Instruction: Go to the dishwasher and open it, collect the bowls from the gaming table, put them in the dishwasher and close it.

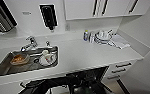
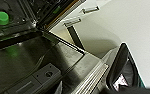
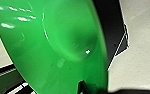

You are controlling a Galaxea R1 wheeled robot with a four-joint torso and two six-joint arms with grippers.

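One green bowl (image 3: 53, 47) is filling the right wrist view, tilted on its edge, with a dark bit of the right end effector (image 3: 84, 87) showing at its rim; the bowl is looking held there, so I judge this end effector is clenched on it. In the head view the dishwasher (image 1: 88, 80) is standing open under the near edge of the worktop (image 1: 86, 56), to the right of the sink (image 1: 3, 68). The left wrist view is looking down on the lowered door (image 2: 28, 62) and the dark inside, where a green round thing (image 2: 1, 17) is lying, maybe a cap. For the left end effector I cannot tell if it is open. The right arm is the one carrying the bowl, so I judge the bowl is needing to go down and forward, into the far rack behind the door.
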